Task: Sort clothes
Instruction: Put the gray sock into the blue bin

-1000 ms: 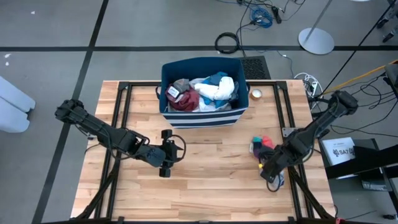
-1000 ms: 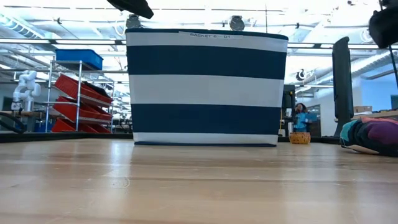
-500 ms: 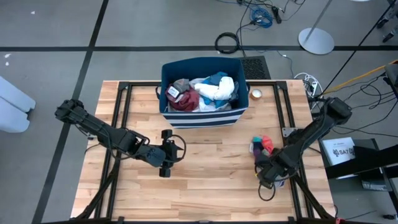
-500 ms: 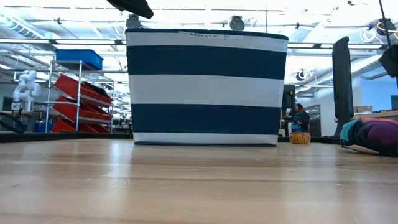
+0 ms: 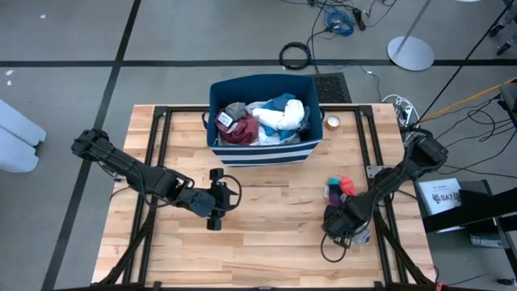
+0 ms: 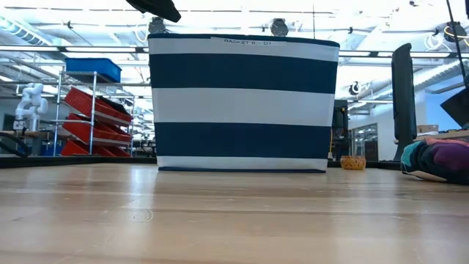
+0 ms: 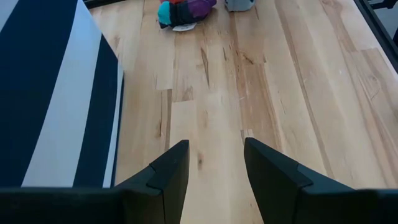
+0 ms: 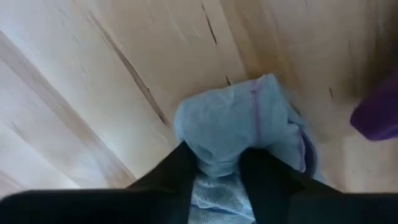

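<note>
Right gripper [image 8: 214,171] closing on a pale blue sock [image 8: 239,127]

You're pinching it between the fingers now, jaws narrowing from a second ago; left gripper [image 7: 214,165] is idling open, so lifting looks next

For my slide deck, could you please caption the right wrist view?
Right pincer closing on a pale blue sock lying on the wooden table.

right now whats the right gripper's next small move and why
Probably finish closing, then lift. The right gripper is down on the table with a pale blue sock bunched between its fingers, beside the purple and teal pile. The left gripper waits open by the bin.
</note>
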